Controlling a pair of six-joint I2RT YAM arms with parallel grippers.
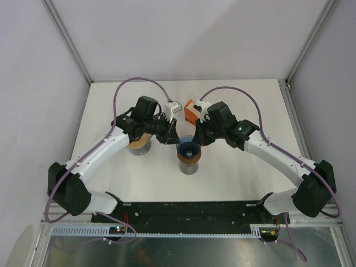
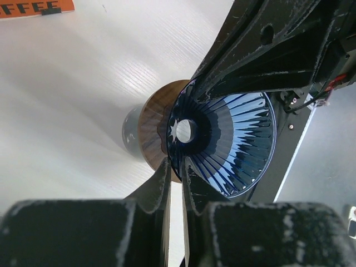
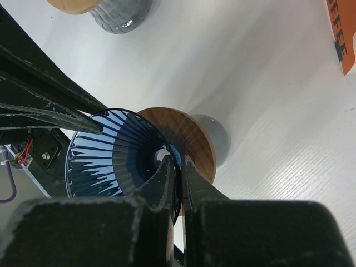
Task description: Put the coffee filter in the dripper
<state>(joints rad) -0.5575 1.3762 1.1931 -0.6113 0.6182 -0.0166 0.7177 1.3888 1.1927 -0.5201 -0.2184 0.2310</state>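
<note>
The left gripper and right gripper were each pinched nearly closed on the rim of the dripper, which sat mid-table on its stand. The dripper looked bare inside. No filter showed, perhaps because it was inside the far orange box. Placing it was not yet done.

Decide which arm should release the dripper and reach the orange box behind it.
Right, narrowly. Both the left gripper and right gripper pinch the dripper rim, but the orange box lies nearer the right wrist.
</note>
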